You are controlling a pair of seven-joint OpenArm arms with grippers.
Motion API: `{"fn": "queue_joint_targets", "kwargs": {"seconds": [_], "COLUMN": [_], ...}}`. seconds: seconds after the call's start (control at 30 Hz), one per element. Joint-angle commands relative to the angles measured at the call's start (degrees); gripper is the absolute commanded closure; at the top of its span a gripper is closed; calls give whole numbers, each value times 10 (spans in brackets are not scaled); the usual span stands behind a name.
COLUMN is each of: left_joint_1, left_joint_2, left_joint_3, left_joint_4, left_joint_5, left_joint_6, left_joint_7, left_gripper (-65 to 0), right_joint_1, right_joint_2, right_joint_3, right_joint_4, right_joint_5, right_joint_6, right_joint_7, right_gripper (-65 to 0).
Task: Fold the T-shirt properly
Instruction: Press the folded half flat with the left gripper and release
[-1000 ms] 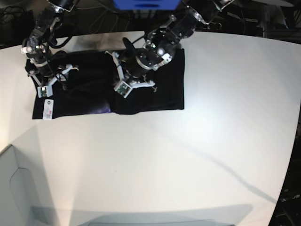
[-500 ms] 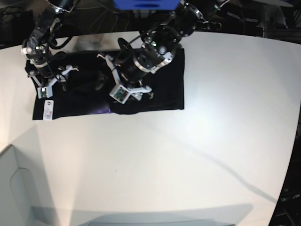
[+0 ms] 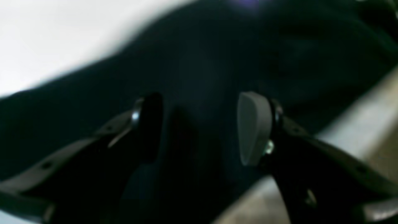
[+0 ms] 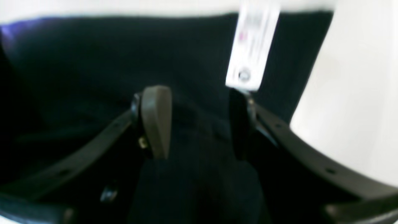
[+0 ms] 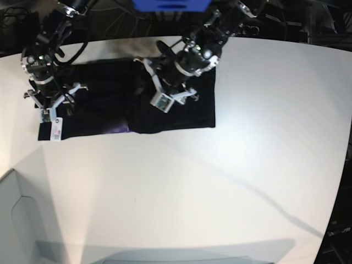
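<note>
The black T-shirt [image 5: 187, 113] lies flat as a wide folded band along the back of the white table [image 5: 220, 181]. A strip of purple print [image 5: 117, 130] shows at its front edge. My left gripper [image 5: 165, 88] hovers over the shirt's middle. In the left wrist view it [image 3: 202, 127] is open, with only shirt fabric [image 3: 202, 62] below it. My right gripper [image 5: 50, 102] is over the shirt's left end. In the right wrist view it [image 4: 197, 123] is open above the fabric [image 4: 93, 62]. A white tag [image 4: 252, 46] lies just past its fingertips.
The white tag [image 5: 56, 127] lies at the shirt's front-left corner. A blue box [image 5: 170, 4] and dark cables sit behind the table's back edge. A grey panel [image 5: 16, 220] stands at the front left. A long shadow [image 5: 247, 190] crosses the table.
My left gripper has drawn back up and to the right over the shirt's middle. My right gripper has shifted slightly toward the front-left corner, near the tag. The shirt looks unchanged.
</note>
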Motion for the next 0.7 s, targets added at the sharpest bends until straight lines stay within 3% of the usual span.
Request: {"fn": "queue_joint_targets", "kwargs": {"seconds": [0.0,0.2,0.37,0.53,0.67], "left_joint_1": [-23,-82,-91,-49,-8], "left_joint_2": [2,7,3,-41,-56], "left_joint_3": [24,117,118,22,-84], "left_joint_4": [-7,-76,-48,37,77], "left_joint_5": [-3,-7,-7,-8,-8], "left_joint_6": [1,3,5,2,1], "left_joint_7": [-12,-17,-15,-16,-14], "left_gripper": [-369,-369,-369,-369,-369], "right_joint_1": [1,2,30,66,68], "right_joint_2": [4,5,4,9,32], "right_joint_3": [1,6,54,108,107], "right_joint_4": [11,30,51,20,-32], "right_joint_5": [6,6,4,4,3], "right_joint_6": [4,4,4,4,4], "right_joint_7": [9,12,8,8,8], "right_gripper": [-306,-304,-325,-419,-435]}}
